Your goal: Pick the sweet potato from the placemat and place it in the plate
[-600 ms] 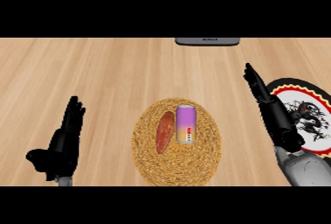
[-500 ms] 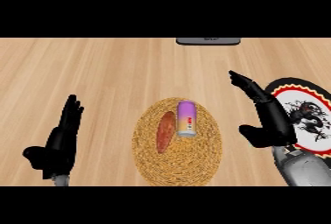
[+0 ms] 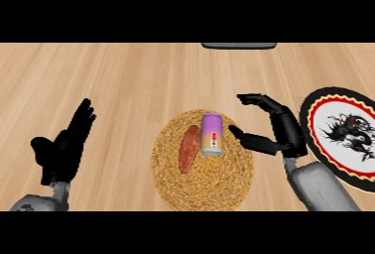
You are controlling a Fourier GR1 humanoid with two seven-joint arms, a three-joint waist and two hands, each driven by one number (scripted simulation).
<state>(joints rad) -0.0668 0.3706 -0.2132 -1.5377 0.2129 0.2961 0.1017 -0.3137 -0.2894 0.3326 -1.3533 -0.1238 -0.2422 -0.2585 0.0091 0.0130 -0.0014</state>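
A reddish-brown sweet potato (image 3: 189,155) lies lengthwise on a round woven placemat (image 3: 203,183) in the middle of the counter. A purple can (image 3: 212,134) lies right beside it on the mat. My right hand (image 3: 280,130) hovers just right of the can, fingers bent at the tips and thumb spread toward the mat, holding nothing. The plate (image 3: 343,135), white with a black and red rim and a dark dragon figure, sits at the right edge, partly behind my right forearm. My left hand (image 3: 66,149) rests open at the left, fingers up.
A dark flat object (image 3: 239,45) shows at the far edge of the wooden counter, cut off by the view's top. Bare wood lies between the mat and my left hand.
My right hand has moved left, away from the plate and toward the mat, with its fingers bending and thumb spreading. The left hand has moved forward a little.
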